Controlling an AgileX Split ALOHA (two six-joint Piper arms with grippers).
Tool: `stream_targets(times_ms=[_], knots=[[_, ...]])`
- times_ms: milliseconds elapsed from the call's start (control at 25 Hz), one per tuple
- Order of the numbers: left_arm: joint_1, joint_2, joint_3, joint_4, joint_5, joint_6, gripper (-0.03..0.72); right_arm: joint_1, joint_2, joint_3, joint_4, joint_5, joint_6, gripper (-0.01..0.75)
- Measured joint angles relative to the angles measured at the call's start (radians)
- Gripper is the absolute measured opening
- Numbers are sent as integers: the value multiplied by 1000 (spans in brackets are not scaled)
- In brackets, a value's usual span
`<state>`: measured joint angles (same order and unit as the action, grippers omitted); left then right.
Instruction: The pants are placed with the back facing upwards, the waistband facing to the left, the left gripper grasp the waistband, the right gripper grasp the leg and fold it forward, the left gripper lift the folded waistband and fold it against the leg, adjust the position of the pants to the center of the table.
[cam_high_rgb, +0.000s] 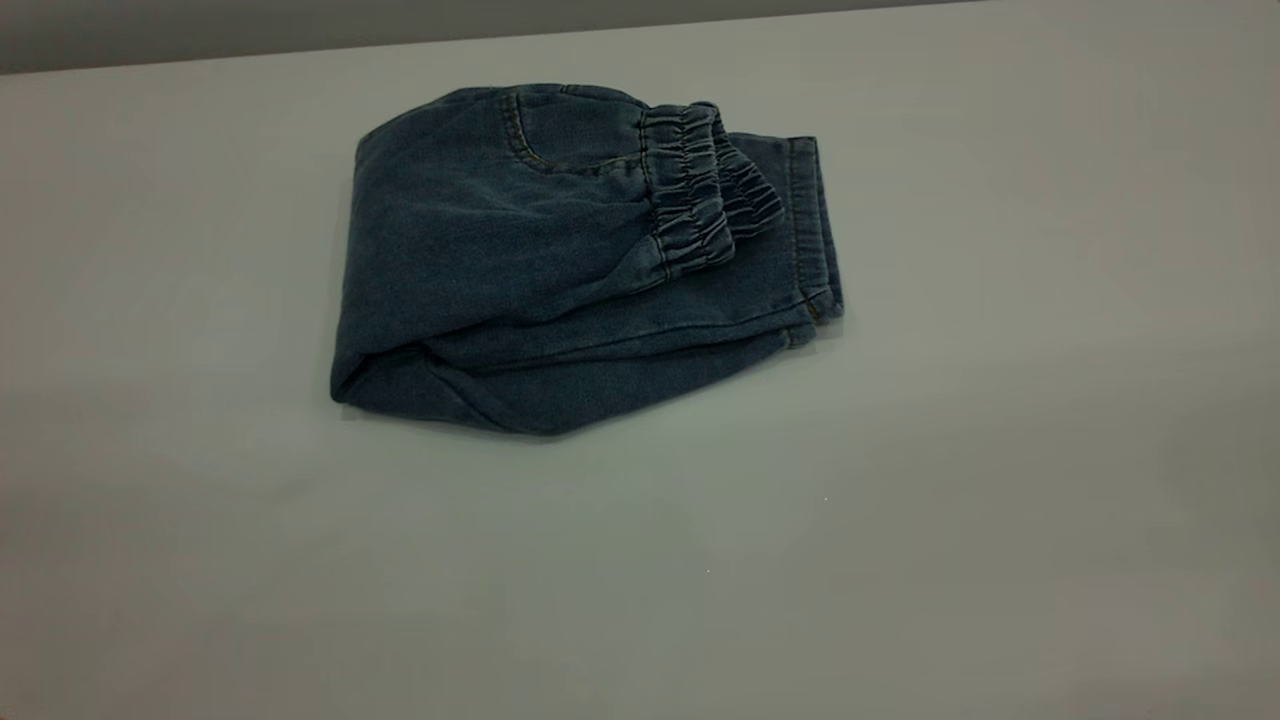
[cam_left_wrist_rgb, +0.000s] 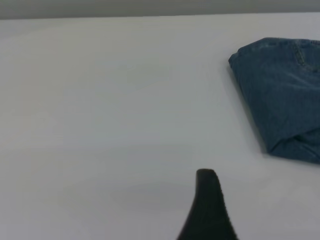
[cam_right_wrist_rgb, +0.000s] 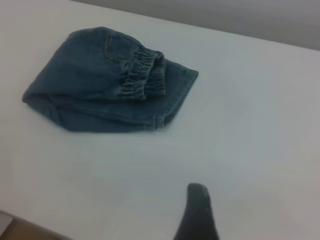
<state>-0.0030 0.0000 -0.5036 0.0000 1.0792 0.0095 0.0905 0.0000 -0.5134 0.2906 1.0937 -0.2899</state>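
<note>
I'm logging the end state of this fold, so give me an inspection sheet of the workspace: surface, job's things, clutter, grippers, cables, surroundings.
Surface: white table, bare around the garment.
Job's things: pants folded into a compact bundle, waistband laid over the leg near its hem; bundle sits left of centre and toward the far edge.
Clutter: nothing seen.
Grippers: left gripper and right gripper each show one dark finger, both clear of the pants.
Cables: nothing seen.
Surroundings: plain grey wall beyond the table.

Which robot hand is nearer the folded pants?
Left, probably. The left hand sits off the folded edge of the pants, which loom large in its camera. The right hand is farther back, seeing them whole. Neither touches them.
</note>
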Motion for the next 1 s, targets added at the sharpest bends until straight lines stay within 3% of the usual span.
stream_targets(times_ms=[560,1000], knots=[[0,0,0,0,0,0,488,0,0,0,-40,-6,2,473],[0,0,0,0,0,0,488,-1,0,6,-332,-30,315,473]])
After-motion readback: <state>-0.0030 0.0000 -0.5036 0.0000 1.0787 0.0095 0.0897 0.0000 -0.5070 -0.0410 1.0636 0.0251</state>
